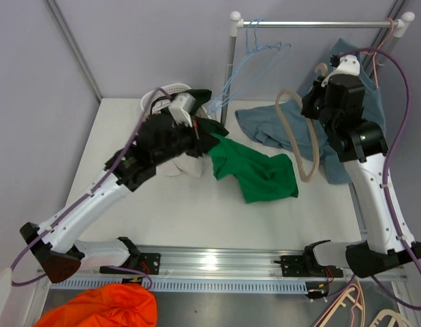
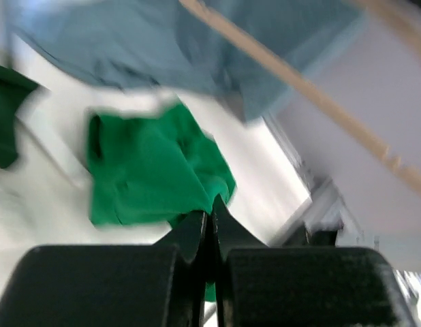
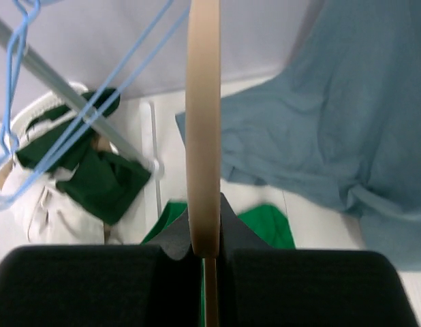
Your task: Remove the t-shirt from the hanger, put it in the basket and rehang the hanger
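Status: right gripper clamps tan wooden hanger; left gripper is pinched shut on crumpled green t-shirt, hanging above white table beside hanger, apparently free. Risk, as I read it: thin pinch may slip, or cloth snag hanger w/ sideways pull.
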`<state>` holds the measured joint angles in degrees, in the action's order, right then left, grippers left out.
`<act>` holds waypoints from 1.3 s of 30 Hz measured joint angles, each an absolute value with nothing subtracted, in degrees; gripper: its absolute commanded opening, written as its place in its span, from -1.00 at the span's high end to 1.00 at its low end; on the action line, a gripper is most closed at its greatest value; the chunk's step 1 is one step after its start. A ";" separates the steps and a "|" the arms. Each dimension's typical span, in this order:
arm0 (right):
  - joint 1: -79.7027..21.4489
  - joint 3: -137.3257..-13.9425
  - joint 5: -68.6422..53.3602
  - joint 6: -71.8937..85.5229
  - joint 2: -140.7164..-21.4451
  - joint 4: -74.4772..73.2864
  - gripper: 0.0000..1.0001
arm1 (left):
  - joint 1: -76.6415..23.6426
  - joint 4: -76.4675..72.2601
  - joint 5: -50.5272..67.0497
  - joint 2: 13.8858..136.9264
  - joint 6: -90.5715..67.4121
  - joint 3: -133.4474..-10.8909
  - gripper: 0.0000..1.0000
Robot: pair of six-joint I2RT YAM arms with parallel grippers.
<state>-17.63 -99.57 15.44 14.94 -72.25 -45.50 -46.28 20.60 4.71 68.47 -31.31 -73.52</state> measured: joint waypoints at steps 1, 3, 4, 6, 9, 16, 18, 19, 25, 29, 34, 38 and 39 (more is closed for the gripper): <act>-17.89 -100.68 16.36 14.92 -73.73 -44.49 1.00 | -44.21 21.78 4.78 68.23 -31.00 -75.42 0.99; -18.57 -103.02 18.02 14.63 -76.58 -41.91 1.00 | -39.05 23.09 4.69 68.51 -30.70 -80.05 0.99; -18.81 -103.83 18.72 14.35 -77.89 -40.34 1.00 | -36.75 23.68 4.67 68.77 -30.39 -82.56 0.99; -19.07 -104.64 19.94 13.58 -79.77 -37.41 1.00 | -31.94 24.88 4.89 70.87 -29.91 -89.76 0.99; -19.29 -108.20 22.28 12.03 -84.12 -34.63 1.00 | -27.09 24.80 5.48 74.67 -29.87 -99.46 0.99; -19.46 -128.88 28.27 8.62 -99.94 -33.61 1.00 | -22.55 29.36 2.90 83.37 -29.30 -119.66 0.99; -19.57 -131.11 29.45 7.60 -102.26 -32.84 1.00 | -21.43 29.89 2.68 84.86 -29.04 -123.07 0.99; -19.66 -131.31 29.85 7.14 -102.91 -32.29 1.00 | -20.71 30.09 2.74 85.84 -29.02 -124.84 0.99; -19.84 -131.81 31.16 4.78 -106.69 -28.53 1.00 | -14.94 20.78 6.22 93.17 -29.04 -131.48 0.99; -19.81 -131.83 30.52 3.31 -108.66 -24.64 1.00 | -13.19 11.94 8.38 99.96 -28.97 -135.44 0.99; -19.81 -131.94 27.42 1.63 -110.37 -20.16 1.00 | -11.07 2.22 8.49 106.13 -28.45 -137.60 0.99; -19.81 -131.94 24.97 0.40 -111.48 -17.30 1.00 | -8.91 -3.75 8.10 109.84 -28.91 -138.10 0.99; -19.81 -131.94 24.40 0.14 -111.70 -16.49 1.00 | -8.29 -5.04 8.08 111.04 -29.19 -138.23 0.99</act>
